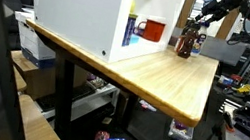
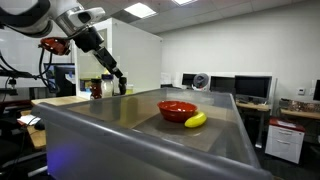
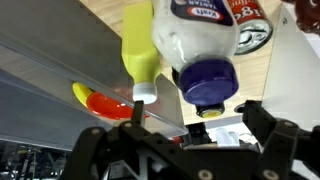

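Gripper point(image 3: 185, 135) hung wide open and empty just over the white plastic bottle with a dark blue cap point(image 3: 200, 50), which stood on the light wooden table point(image 1: 164, 81) close beside a yellow squeeze bottle point(image 3: 138, 50). Any sideways drift could likely clip the cap and topple both.

A blue-capped white bottle point(image 3: 190, 40) is standing upright, just beside a yellow squeeze bottle point(image 3: 138, 45) with a white nozzle.
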You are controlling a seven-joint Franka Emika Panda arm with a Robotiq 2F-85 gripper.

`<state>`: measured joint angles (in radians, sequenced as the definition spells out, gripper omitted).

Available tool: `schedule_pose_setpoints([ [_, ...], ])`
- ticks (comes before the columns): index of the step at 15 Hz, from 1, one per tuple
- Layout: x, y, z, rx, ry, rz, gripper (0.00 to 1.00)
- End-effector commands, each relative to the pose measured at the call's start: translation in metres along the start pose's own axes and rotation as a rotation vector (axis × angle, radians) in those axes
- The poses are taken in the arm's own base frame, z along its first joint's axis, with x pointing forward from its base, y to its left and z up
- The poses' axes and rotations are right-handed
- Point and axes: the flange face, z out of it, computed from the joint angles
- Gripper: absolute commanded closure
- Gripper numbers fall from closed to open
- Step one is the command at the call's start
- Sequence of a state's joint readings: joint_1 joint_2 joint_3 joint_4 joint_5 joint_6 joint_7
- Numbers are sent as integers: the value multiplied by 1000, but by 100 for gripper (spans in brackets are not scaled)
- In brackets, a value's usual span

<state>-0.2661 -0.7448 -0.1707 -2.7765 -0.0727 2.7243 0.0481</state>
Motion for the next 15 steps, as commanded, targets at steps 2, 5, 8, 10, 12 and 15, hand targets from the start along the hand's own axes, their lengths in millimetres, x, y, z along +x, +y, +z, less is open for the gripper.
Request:
schedule_pose_setpoints([
  [2, 1, -1, -13, -4, 2, -3, 0],
  [5, -1, -2, -19, 6, -7, 5, 0],
  [8, -5, -4, -30, 25, -40, 10, 0],
  [10, -11, -11, -44, 46, -73, 8, 0],
  [12, -20, -18, -50, 75, -92, 4, 0],
  [15, -22, -32, -62, 128, -118, -10, 0],
])
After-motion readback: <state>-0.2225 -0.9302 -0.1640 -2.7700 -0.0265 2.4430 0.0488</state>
